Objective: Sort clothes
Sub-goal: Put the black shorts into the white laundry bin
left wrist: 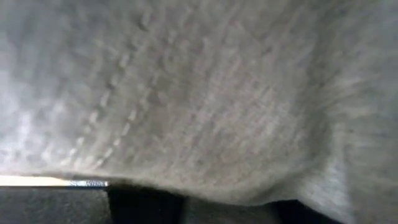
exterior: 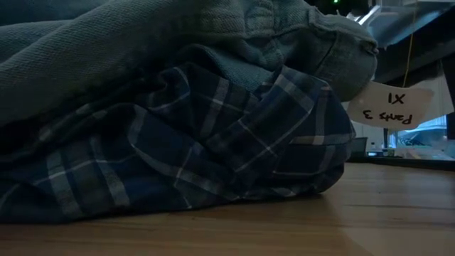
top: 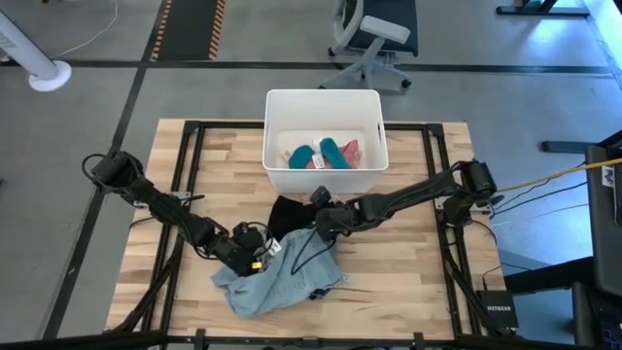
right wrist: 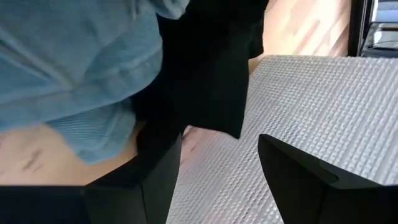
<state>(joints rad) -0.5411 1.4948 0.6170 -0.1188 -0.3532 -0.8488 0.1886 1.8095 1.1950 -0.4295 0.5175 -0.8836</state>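
Worktop (top: 408, 282): pale wooden slats on a dark frame, both arms reaching in toward the middle.

White plastic bin (top: 324, 102): at the far middle of the worktop; holds teal pieces (top: 330, 152) beside a pink piece (top: 350, 151) and some white fabric.

Grey-blue garment (top: 277, 282): crumpled heap at the near middle; a paper tag (exterior: 391, 107) reading "Pants 3 XL" hangs from it in the low view.

Blue-and-white plaid shirt (exterior: 199, 142): lies under the grey-blue garment, resting on the worktop.

Black piece (top: 287, 216): between bin and heap, touching the heap.

Left gripper (top: 255, 255): at the heap's left edge; fabric fills its wrist view, finger state cannot be told.

Right gripper (top: 319, 222): at the heap's far edge by the black piece; fingers (right wrist: 298, 180) spread apart, black cloth draped by one.
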